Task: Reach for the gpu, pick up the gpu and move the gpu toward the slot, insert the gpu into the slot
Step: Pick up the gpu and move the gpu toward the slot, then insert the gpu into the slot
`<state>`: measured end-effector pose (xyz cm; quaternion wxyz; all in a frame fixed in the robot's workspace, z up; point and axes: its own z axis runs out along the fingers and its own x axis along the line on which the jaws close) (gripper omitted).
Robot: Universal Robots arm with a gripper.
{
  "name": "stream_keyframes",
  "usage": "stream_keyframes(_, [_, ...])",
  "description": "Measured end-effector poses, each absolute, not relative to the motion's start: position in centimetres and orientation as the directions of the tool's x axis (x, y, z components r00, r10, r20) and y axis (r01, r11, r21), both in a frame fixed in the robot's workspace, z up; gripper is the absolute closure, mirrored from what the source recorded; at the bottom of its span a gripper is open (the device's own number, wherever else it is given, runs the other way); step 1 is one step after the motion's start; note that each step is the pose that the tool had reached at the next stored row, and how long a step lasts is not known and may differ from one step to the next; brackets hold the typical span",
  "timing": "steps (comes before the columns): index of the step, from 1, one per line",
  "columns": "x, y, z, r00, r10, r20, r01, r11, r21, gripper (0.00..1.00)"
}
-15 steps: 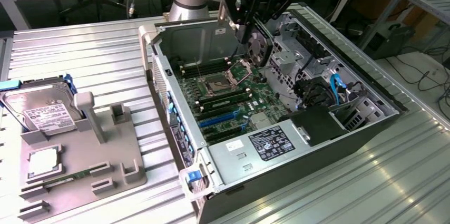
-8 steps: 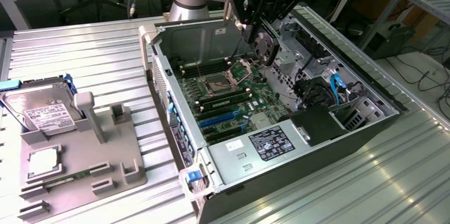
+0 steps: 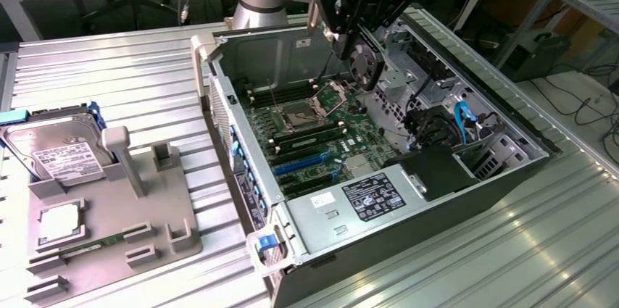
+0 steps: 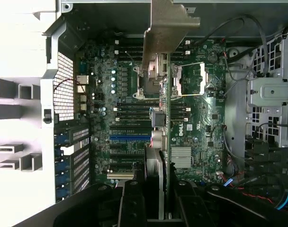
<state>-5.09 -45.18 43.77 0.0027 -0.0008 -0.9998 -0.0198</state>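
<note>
I'm mid-carry: my claw [image 3: 350, 41] is clamped on the gpu [image 3: 366, 69], which hangs edge-on above the open case [image 3: 435, 250]. The blue slot [image 3: 301, 163], probably my target, isn't reached; seating calls for squaring the card's edge over it.

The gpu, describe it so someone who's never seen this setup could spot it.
Find the open computer case. Above its motherboard the gripper holds the gpu edge-on: a thin black card with a round fan, unlike the boxy silver hard drive on the grey stand.
</note>
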Motion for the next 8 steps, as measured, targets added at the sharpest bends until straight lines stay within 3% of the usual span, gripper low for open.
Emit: stream_keyframes(8, [-5.1,-45.18,43.77,-1.0,-0.006,0.005,-0.006,0.999,0.04,0.72])
